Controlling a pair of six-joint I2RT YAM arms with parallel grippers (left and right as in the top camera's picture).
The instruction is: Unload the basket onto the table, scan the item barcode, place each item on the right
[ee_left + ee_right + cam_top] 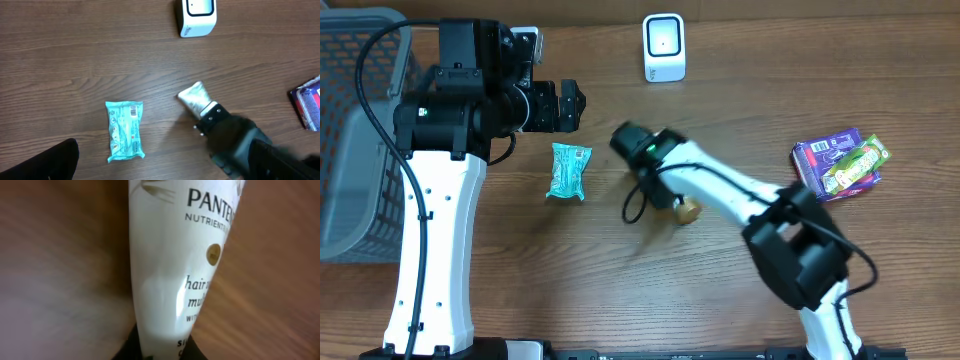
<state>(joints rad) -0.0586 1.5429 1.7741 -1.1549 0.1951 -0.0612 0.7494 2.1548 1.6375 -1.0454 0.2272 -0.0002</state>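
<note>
My right gripper is shut on a white Pantene tube, gripping it near its gold cap. In the right wrist view the tube fills the middle and dark fingers hug its lower end. From the left wrist camera, the tube's silver crimped end sticks out of the right gripper toward the upper left. The white scanner stands at the table's far edge, also visible from the left wrist. My left gripper is open and holds nothing, up at the left.
A teal packet lies flat left of the tube, in the left wrist view too. Purple and green packets lie at the right. A grey basket stands at the far left.
</note>
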